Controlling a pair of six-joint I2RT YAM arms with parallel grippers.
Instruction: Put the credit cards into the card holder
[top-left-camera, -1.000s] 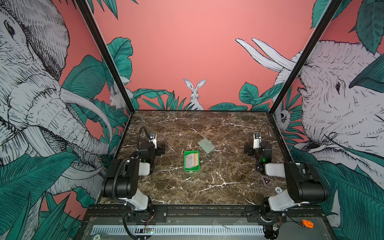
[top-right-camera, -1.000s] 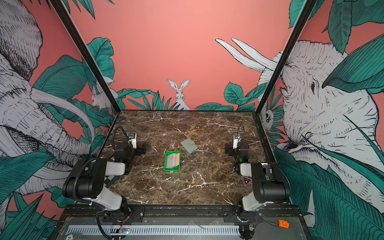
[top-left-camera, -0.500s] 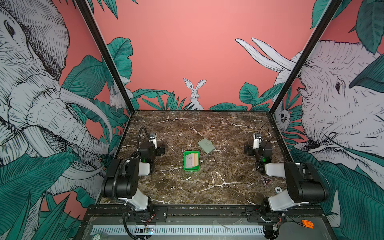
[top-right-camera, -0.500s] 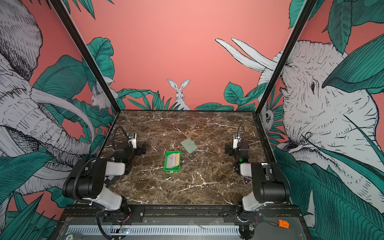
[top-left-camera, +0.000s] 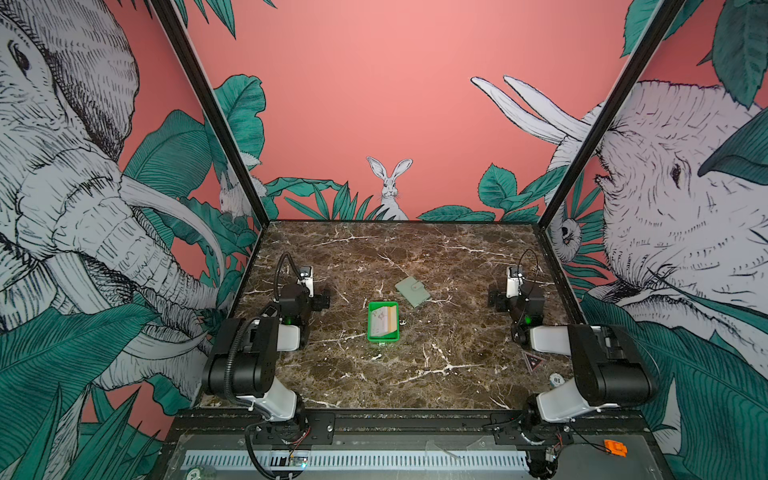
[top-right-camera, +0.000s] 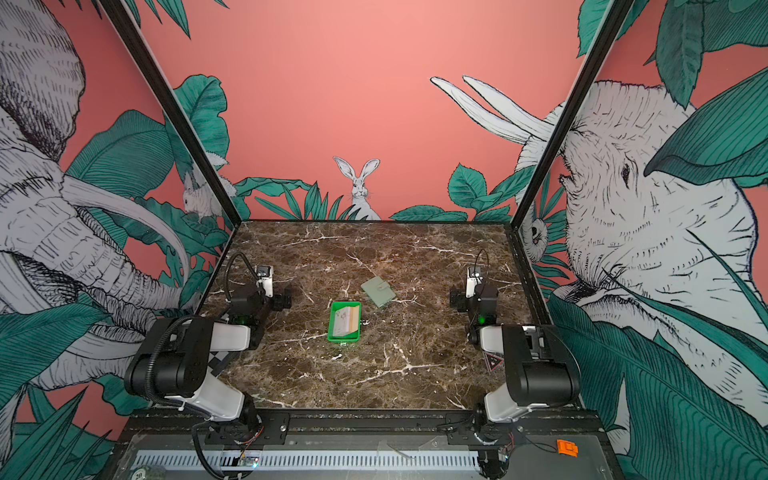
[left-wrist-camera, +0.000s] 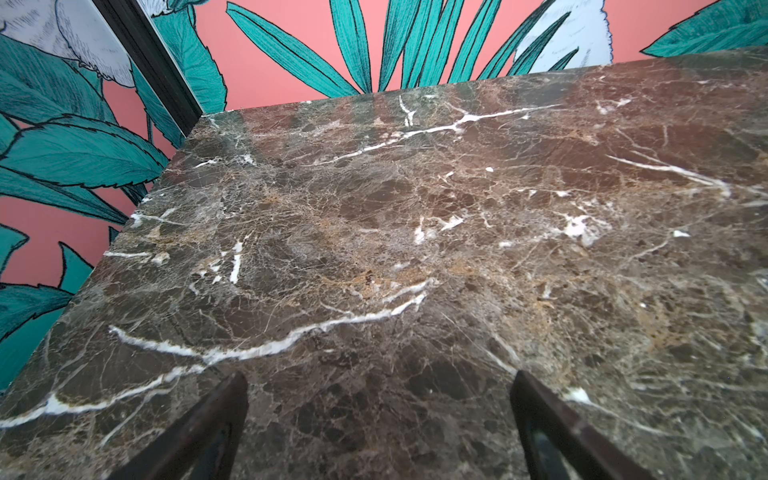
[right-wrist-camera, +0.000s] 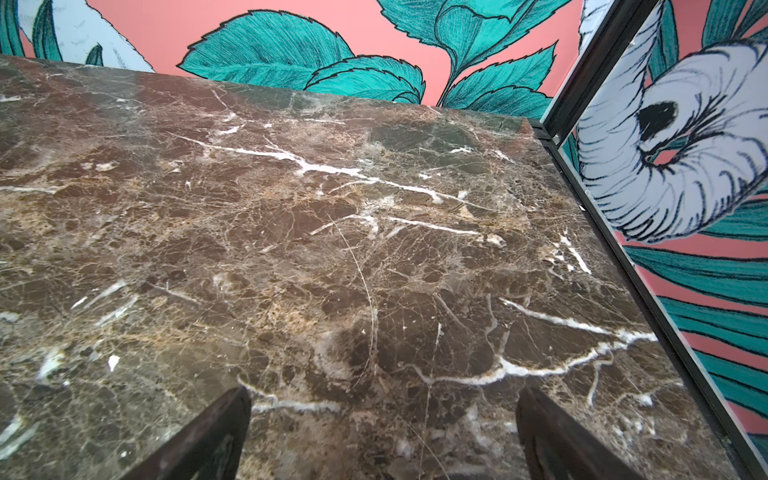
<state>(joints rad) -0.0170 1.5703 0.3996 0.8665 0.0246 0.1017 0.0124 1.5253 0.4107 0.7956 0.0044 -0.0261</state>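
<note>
Logging nothing done: cards (top-left-camera: 384, 321) in my tray (top-left-camera: 382, 338) mid-surface, wallet (top-left-camera: 412, 291) closed just beside it; left hand (left-wrist-camera: 378, 376), right hand (right-wrist-camera: 384, 392) wide, empty.

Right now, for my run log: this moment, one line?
left gripper open, empty | right gripper open, empty | credit cards in green tray | card holder closed

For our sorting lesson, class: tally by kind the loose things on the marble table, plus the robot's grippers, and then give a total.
green plastic tray: 1
card holder: 1, closed
stack of credit cards: 1, in the tray; single cards too small to count
grippers: 2, left gripper and right gripper, both open and empty
Total: 5
</note>
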